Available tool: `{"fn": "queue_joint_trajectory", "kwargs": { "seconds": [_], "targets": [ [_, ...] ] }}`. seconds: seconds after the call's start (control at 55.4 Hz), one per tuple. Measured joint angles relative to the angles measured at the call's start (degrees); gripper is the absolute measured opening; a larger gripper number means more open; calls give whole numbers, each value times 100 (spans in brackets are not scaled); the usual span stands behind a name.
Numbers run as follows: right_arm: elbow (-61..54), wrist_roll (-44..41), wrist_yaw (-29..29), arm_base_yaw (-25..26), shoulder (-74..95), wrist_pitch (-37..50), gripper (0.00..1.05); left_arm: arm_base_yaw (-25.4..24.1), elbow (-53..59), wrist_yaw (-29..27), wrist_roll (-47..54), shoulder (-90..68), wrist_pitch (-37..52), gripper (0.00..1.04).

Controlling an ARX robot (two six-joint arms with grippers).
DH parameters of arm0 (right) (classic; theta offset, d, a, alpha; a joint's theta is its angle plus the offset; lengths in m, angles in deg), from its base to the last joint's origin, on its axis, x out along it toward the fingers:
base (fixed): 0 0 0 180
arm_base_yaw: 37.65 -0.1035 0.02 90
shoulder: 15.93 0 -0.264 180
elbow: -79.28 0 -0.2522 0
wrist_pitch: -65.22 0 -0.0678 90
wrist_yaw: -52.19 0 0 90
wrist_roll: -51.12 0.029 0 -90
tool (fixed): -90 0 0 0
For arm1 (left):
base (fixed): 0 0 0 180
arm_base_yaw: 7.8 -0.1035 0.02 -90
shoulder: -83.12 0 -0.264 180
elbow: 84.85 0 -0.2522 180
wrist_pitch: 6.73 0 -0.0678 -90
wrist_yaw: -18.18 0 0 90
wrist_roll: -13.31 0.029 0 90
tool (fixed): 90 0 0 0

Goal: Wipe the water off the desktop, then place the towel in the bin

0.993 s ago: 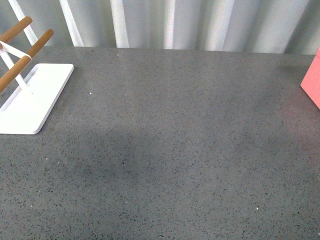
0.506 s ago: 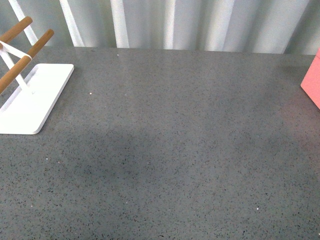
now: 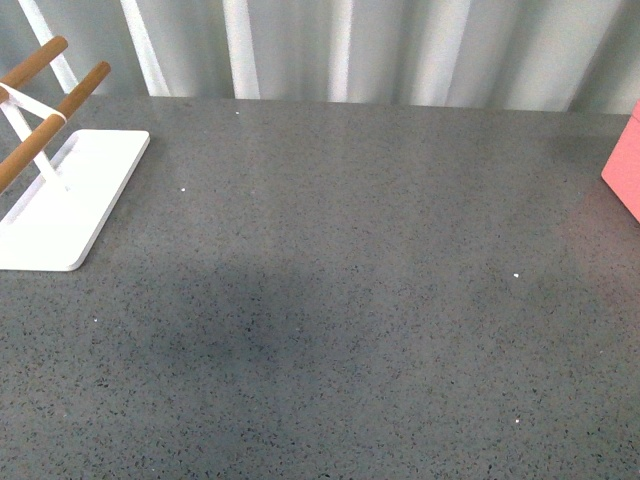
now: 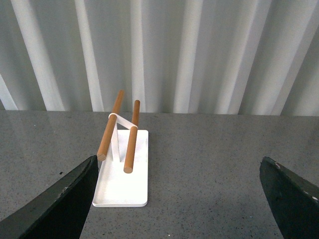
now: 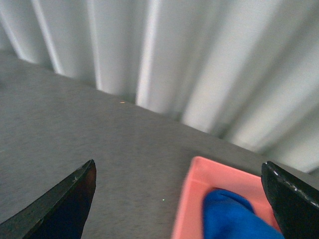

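Front view: the desktop (image 3: 340,290) lies bare between a white rack (image 3: 60,195) at far left and the bin (image 3: 625,170) at the right edge — neither arm shows. Left wrist view: the left gripper (image 4: 182,199) has its jaws spread wide, empty, facing the rack. Right wrist view: the right gripper (image 5: 182,199) is likewise spread wide and empty — the towel (image 5: 234,216) lies inside the bin.

The front view looks down from the robot's body onto the desk (image 3: 340,300), toward the pleated wall (image 3: 400,50). The left wrist view looks low and level across the desk at the white rack (image 4: 122,174), which the front view also shows at its left edge. The right wrist view looks obliquely at the pink bin (image 5: 199,199), which the front view cuts at its right edge.
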Motion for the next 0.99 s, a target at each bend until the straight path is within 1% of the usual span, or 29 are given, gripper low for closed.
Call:
{"fn": "queue_joint_trajectory", "kwargs": {
  "seconds": [0.072, 0.108, 0.126, 0.144, 0.163, 0.181, 0.217, 0.253, 0.289, 0.379, 0.415, 0.433, 0.451, 0.488, 0.506, 0.578, 0.74, 0.831, 0.885, 0.993],
  "targets": [
    [-531, -81, 28, -197, -557, -39, 98, 0, 0, 0, 0, -2, 0, 98],
    [-789, 76, -216, -275, -778, 181, 96, 0, 0, 0, 0, -2, 0, 98],
    [-1051, 212, -470, -358, -946, 597, 92, 0, 0, 0, 0, -2, 0, 98],
    [-1521, 654, -1213, -501, -1241, 1375, 86, 0, -2, -2, 0, 0, 0, 98],
    [-1725, 789, -1379, -553, -1375, 1703, 84, 0, 0, 0, 0, -2, 0, 98],
    [-2092, 1134, -1808, -643, -1615, 2238, 78, 0, 0, 4, 0, -2, 0, 98],
    [-2575, 1591, -2131, -761, -1947, 2839, 70, 0, 0, 2, 0, -2, 0, 98],
    [-2951, 1904, -2286, -857, -2203, 3187, 62, 0, 0, 2, 0, -2, 0, 98],
    [-3222, 2057, -2356, -938, -2378, 3342, 55, 0, 0, 0, 0, 0, 0, 98],
    [-3825, 2247, -2487, -1150, -2653, 3517, 35, 0, 0, 0, 0, 2, 0, 98],
    [-3945, 2273, -2529, -1196, -2704, 3541, 30, 0, 0, 0, 0, 2, 0, 98],
    [-4079, 2288, -2579, -1228, -2769, 3569, 25, 0, 0, 0, 0, 2, 0, 98],
    [-4100, 2293, -2590, -1233, -2782, 3576, 25, 0, 0, 0, 0, 2, 0, 98],
    [-4258, 2310, -2651, -1283, -2892, 3611, 17, 0, 0, 0, 0, 2, 0, 98],
    [-4295, 2315, -2669, -1294, -2924, 3620, 16, 0, 0, 0, 0, 2, 0, 98],
    [-4500, 2317, -2745, -1370, -3130, 3668, 3, 0, 0, 2, 0, 2, 0, 98],
    [-4905, 2323, -2872, -1543, -3501, 3692, 3, 0, 0, 0, 0, 2, 0, 98],
    [-5086, 2323, -3344, -1880, -3720, 3681, 3, 0, 0, 0, 0, 2, 0, 98],
    [-5174, 2326, -3364, -2000, -3834, 3663, 3, 0, 0, 0, 0, 2, 0, 98],
    [-5333, 2330, -3373, -2057, -4063, 3598, 3, 0, 0, 0, 0, 2, 0, 98]
  ]
}}
